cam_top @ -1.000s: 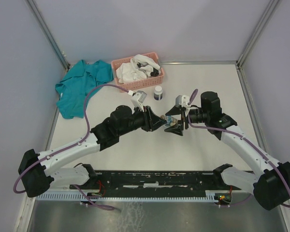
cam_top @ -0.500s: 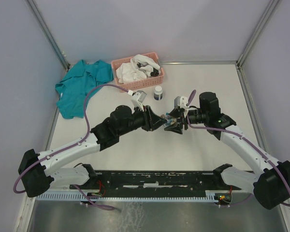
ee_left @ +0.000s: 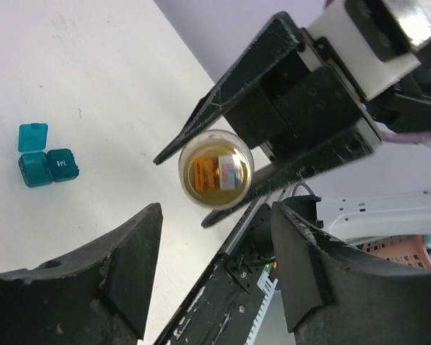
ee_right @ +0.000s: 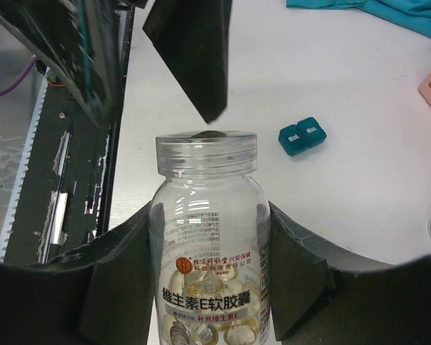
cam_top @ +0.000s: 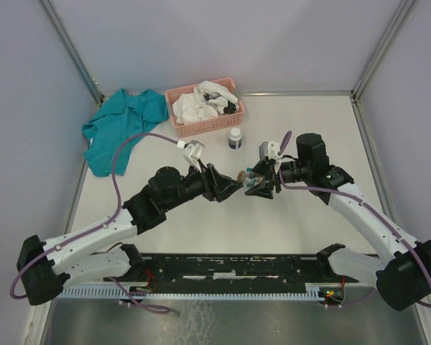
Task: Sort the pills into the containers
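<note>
Above mid-table, the left gripper [cam_top: 233, 185] is backing off the bottle [ee_left: 215, 170] with fingers apart and empty, while the right gripper [cam_top: 260, 184] is clamping it, cap [ee_right: 207, 147] on, so no pills are reaching the containers [ee_left: 42, 157] lying on the table nearby.

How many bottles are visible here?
2. One clear bottle is in the right hand; one white bottle stands near the pink basket. More could hide inside it.
</note>
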You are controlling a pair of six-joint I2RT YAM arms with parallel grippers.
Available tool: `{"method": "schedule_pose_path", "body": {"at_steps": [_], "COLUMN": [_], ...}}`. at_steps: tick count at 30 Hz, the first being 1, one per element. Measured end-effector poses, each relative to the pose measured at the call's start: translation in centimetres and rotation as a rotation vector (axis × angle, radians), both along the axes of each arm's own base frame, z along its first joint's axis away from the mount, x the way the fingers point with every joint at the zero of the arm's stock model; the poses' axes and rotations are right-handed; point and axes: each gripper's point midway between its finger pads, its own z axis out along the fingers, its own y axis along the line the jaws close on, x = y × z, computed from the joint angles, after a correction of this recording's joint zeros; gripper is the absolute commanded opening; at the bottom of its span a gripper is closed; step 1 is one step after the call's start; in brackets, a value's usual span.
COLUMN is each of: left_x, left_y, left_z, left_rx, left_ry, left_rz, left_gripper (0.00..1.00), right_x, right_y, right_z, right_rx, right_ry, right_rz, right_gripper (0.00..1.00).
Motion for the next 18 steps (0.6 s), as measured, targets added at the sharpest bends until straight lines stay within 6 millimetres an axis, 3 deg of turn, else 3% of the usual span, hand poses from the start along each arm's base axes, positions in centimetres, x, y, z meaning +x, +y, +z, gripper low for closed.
{"method": "schedule_pose_path", "body": {"at_steps": [4,9,18], "left_x": [-1.6,-3.4,-4.9], "left_y": [2.2,4.6,4.7], "left_z": [1.0,1.7,0.1], "left_rx": [-0.079,-0.185,-0.242], "left_ry": [-0.069,-0.18,-0.301], "left_rz": [0.003,-0.007,-0.076], "left_gripper": [0.85,0.9,0.99], "right_x": [-0.3,-1.4,-2.7], "right_y": [-0.2,-0.2,-0.6], "right_z": [-0.1,-0.7,-1.1], "right_rx": [-0.003,-0.008,-0.014], "right_ry": [0.02,0.051,0.023], "right_rz": [0.023,0.074,0.147], "right_gripper": [0.05,0.01,0.01]}}
